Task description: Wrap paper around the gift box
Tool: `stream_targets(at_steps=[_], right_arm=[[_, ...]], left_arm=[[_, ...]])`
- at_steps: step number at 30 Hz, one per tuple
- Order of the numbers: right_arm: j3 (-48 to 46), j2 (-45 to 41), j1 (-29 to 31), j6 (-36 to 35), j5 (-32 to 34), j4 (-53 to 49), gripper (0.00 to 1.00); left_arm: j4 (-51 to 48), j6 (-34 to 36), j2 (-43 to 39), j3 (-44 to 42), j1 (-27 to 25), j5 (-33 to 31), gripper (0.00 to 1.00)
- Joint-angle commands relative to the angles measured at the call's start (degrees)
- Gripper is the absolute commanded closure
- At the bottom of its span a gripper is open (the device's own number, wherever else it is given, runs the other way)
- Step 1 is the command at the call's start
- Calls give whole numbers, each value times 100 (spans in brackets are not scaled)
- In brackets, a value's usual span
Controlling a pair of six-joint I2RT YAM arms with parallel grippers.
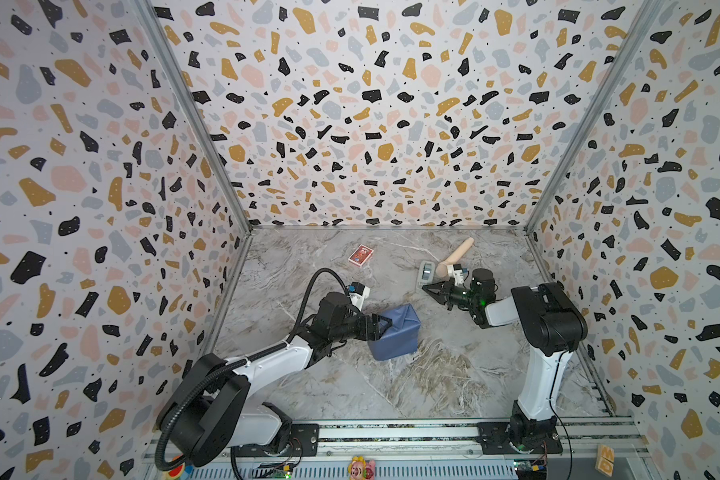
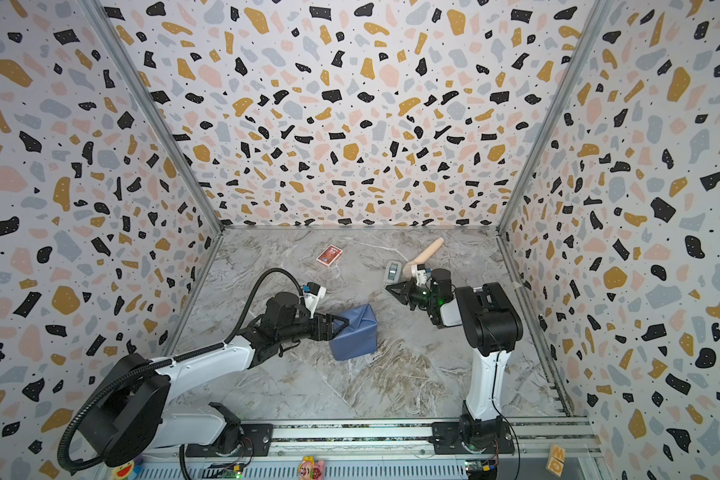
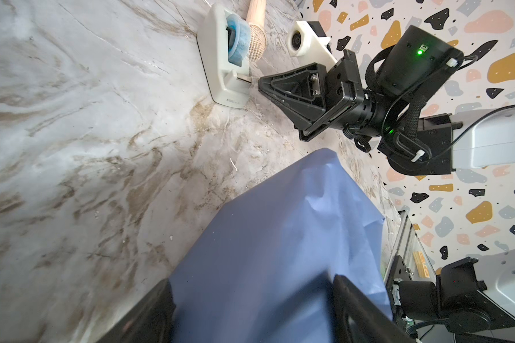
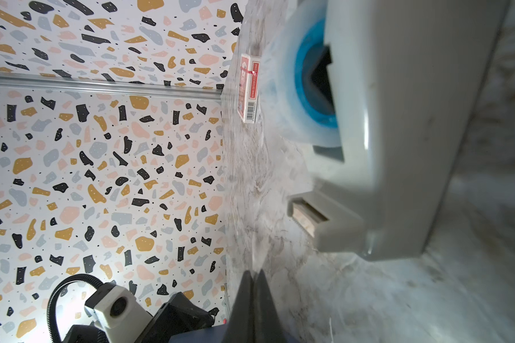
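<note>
Item: parcel in progress, mid-table, left of centre. Thin matte blue paper [image 1: 395, 334] is folded into a squarish block with soft creases and a loose-looking flap at one end; the box is wholly hidden under it. The left gripper [image 1: 382, 326] clasps one end, its jaws wide with a black finger against each side. The right gripper [image 4: 254, 279] is pressed together, its tip just beside the cutter of the tape dispenser [image 1: 426, 272]; I cannot tell whether any tape is pinched. The dispenser is smooth off-white plastic with rounded corners and holds a clear roll on a blue core. Also present are a pale wooden toy microphone, its round head mesh-patterned, touching the dispenser, a glossy red card pack [image 1: 361, 254] well apart, and the grey marbled table [image 1: 454, 382]. Hazards, as judged: the folds may spring open if the clasp slackens; the paper may dent or tear under the hard fingers; the dispenser may slide when tape is pulled; tape may cling to the fingers.
</note>
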Motion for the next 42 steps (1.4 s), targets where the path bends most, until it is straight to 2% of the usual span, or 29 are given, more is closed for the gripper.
stream_targets(at_steps=[1, 13, 16, 26, 32, 36, 42], right_arm=[[0, -32, 144, -371, -195, -231, 100], [16, 260, 141, -970, 264, -965, 100], [160, 259, 141, -1398, 591, -1598, 100], [209, -172, 85, -2294, 1599, -2910, 100], [385, -416, 37, -2670, 1676, -3382, 100], [291, -1006, 11, -2977, 1652, -3728, 100], [-282, -3176, 88, -3504, 1047, -4461, 100]], left_arm=[[-996, 259, 217, -137, 5, -255, 18], [-996, 251, 222, -144, 5, -259, 19], [-998, 247, 230, -141, 5, -255, 19], [-1023, 259, 233, -138, 5, -280, 19], [-1007, 258, 236, -151, 5, -293, 19], [-1003, 251, 279, -133, 5, -284, 19], [-1039, 259, 268, -129, 5, -300, 19]])
